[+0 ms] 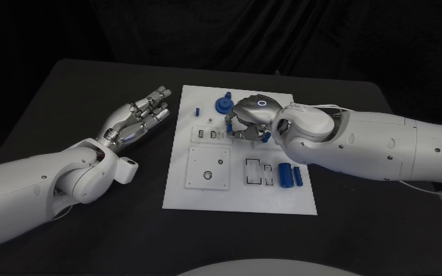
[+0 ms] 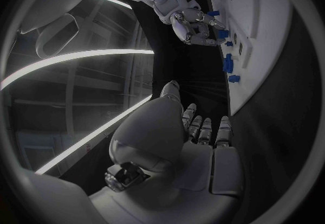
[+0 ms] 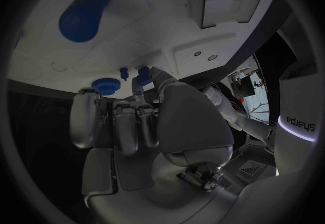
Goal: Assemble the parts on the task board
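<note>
While right hand [image 1: 247, 121] pinches small blue part [image 1: 265, 137] over task board [image 1: 241, 200], two blue cylinders [image 1: 290, 176] lying near edge; left hand [image 1: 138, 117] empty, fingers apart.

From the head camera we look steeply down on the bench [image 1: 83, 91], with the task board [image 1: 241, 193] in the middle and both arms entering from the sides. The left wrist camera sits behind the left hand [image 2: 179, 132], off the board's edge, and looks across it toward the right hand [image 2: 193, 23]. The right wrist camera sits behind the right hand [image 3: 145, 121], very near the board. All 3 views share the board and its blue parts [image 1: 285, 175].
</note>
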